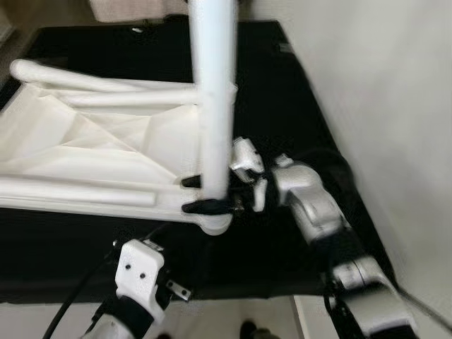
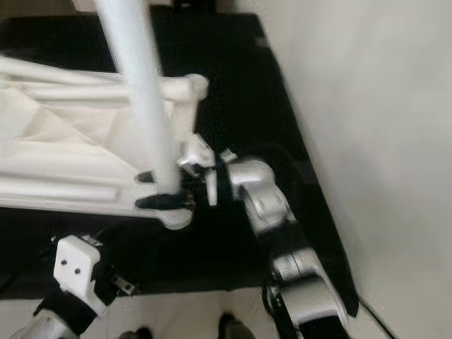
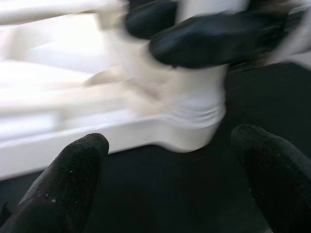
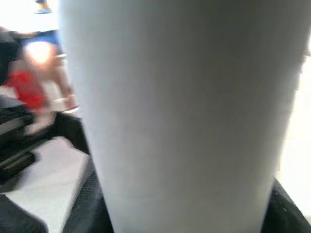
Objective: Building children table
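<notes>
R gripper (image 1: 205,194) fingers clenched on upright white leg (image 1: 212,85) at frame corner (image 1: 212,222); L gripper (image 3: 170,189) fingers released, just below corner.

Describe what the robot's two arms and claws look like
Both arms are silver-white metal with black joint sections. The right arm has rounded, glossy segments. The left arm ends in a boxy white wrist block with two dark holes and black cables alongside. Each claw has thick, black, rounded fingers.

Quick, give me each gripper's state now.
Left gripper: open, holding nothing, near the frame corner.
Right gripper: shut on the white leg.
</notes>
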### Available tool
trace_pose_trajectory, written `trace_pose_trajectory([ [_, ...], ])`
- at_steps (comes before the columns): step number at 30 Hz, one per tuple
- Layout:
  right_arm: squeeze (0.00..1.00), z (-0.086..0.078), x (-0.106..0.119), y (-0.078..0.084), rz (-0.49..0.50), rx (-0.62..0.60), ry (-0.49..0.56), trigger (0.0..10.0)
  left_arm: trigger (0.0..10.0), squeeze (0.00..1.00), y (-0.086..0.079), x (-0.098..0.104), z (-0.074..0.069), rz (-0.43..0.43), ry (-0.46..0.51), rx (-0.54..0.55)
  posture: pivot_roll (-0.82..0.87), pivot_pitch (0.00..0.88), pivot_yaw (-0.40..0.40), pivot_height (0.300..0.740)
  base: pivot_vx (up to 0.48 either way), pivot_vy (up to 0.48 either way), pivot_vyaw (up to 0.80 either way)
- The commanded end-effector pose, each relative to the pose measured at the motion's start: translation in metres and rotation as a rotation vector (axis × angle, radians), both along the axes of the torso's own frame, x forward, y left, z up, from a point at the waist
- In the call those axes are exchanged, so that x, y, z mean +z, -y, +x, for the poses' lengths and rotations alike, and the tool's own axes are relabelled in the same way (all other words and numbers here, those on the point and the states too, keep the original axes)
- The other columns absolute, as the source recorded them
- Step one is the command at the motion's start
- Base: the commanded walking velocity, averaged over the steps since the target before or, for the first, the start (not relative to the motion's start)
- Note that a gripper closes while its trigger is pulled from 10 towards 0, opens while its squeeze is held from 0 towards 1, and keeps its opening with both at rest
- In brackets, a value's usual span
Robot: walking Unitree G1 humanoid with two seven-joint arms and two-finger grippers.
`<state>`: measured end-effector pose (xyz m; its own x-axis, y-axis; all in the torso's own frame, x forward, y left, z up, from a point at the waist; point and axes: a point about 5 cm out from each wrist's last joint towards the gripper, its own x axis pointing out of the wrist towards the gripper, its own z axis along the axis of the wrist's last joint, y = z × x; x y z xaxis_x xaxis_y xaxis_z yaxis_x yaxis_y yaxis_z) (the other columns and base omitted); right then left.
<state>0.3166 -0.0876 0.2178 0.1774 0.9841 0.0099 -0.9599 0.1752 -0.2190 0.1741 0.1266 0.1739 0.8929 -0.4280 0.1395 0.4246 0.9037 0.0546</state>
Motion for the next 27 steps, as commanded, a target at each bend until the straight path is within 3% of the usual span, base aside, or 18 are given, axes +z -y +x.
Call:
trace_pose_trajectory([
  [1, 0.0, -0.005, -0.023, 0.013, -0.04, -0.094, -0.114, 0.0, 10.0, 0.0, -0.001, -0.004, -0.001, 0.009, -0.027, -0.007, 0.03, 0.311, -0.041, 0.74, 0.0, 0.0, 0.0],
  [2, 0.0, -0.005, -0.023, 0.013, -0.04, -0.094, -0.114, 0.0, 10.0, 0.0, -0.001, -0.004, -0.001, 0.009, -0.027, -0.007, 0.03, 0.311, -0.041, 0.74, 0.0, 0.0, 0.0],
  [3, 0.0, -0.008, -0.037, 0.015, -0.079, -0.277, -0.134, 0.0, 10.0, 0.0, -0.002, -0.005, 0.0, 0.01, -0.028, -0.008, 0.02, 0.306, -0.043, 0.74, 0.0, 0.0, 0.0],
  [5, 0.0, -0.008, -0.037, 0.015, -0.079, -0.277, -0.134, 0.0, 10.0, 0.0, -0.002, -0.005, 0.0, 0.01, -0.028, -0.008, 0.02, 0.306, -0.043, 0.74, 0.0, 0.0, 0.0],
  [6, 0.0, -0.014, -0.05, 0.022, -0.084, -0.678, -0.195, 0.0, 10.0, 0.0, -0.004, -0.005, 0.003, 0.01, -0.026, -0.011, 0.0, 0.296, -0.04, 0.74, 0.0, 0.0, 0.0],
  [7, 0.0, -0.031, -0.055, 0.018, -0.088, -0.884, -0.206, 0.0, 10.0, 0.0, -0.004, -0.005, 0.006, 0.01, -0.022, -0.014, -0.01, 0.281, -0.03, 0.74, 0.0, 0.0, 0.0],
  [8, 0.0, -0.031, -0.055, 0.018, -0.088, -0.884, -0.206, 0.0, 10.0, 0.0, -0.004, -0.005, 0.006, 0.01, -0.022, -0.014, -0.01, 0.281, -0.03, 0.74, 0.0, 0.0, 0.0],
  [9, 0.0, -0.039, -0.056, 0.014, -0.071, -0.989, -0.22, 0.0, 10.0, 0.0, -0.005, -0.006, 0.012, 0.014, -0.016, -0.015, -0.02, 0.255, -0.021, 0.74, 0.0, 0.0, 0.0],
  [10, 0.0, -0.035, -0.054, 0.009, -0.043, -1.004, -0.206, 0.0, 10.0, 0.0, -0.006, -0.008, 0.017, 0.018, -0.012, -0.012, -0.01, 0.227, -0.023, 0.74, 0.0, 0.0, 0.0],
  [16, 0.0, -0.02, -0.049, 0.002, -0.004, -0.954, -0.185, 0.0, 10.0, 0.0, -0.009, -0.01, 0.023, 0.021, -0.007, -0.001, 0.01, 0.209, -0.033, 0.74, 0.0, 0.0, 0.0],
  [17, 0.0, -0.014, -0.043, -0.008, 0.03, -0.863, -0.189, 0.0, 10.0, 0.0, -0.01, -0.01, 0.025, 0.022, -0.004, 0.009, 0.01, 0.2, -0.034, 0.74, 0.0, 0.0, 0.0],
  [18, 0.48, -0.009, -0.033, -0.022, 0.07, -0.686, -0.18, 10.0, 10.0, 0.0, -0.012, -0.01, 0.027, 0.025, 0.002, 0.025, 0.01, 0.191, -0.031, 0.74, 0.0, 0.0, 0.0],
  [19, 0.48, -0.009, -0.033, -0.022, 0.07, -0.686, -0.18, 10.0, 10.0, 0.0, -0.012, -0.01, 0.027, 0.025, 0.002, 0.025, 0.01, 0.191, -0.031, 0.74, 0.0, 0.0, 0.0],
  [20, 1.0, -0.008, -0.024, -0.031, 0.1, -0.511, -0.178, 10.0, 10.0, 0.0, -0.014, -0.01, 0.028, 0.027, 0.007, 0.037, 0.02, 0.193, -0.032, 0.74, 0.0, 0.0, 0.0],
  [22, 1.0, -0.006, -0.012, -0.032, 0.106, -0.338, -0.129, 10.0, 10.0, 0.0, -0.014, -0.009, 0.028, 0.028, 0.011, 0.045, 0.02, 0.201, -0.032, 0.74, 0.0, 0.0, 0.0],
  [27, 1.0, -0.003, 0.0, -0.025, 0.032, -0.187, -0.039, 10.0, 10.0, 0.0, -0.013, -0.007, 0.025, 0.026, 0.007, 0.037, 0.04, 0.222, -0.029, 0.74, 0.0, 0.0, 0.0],
])
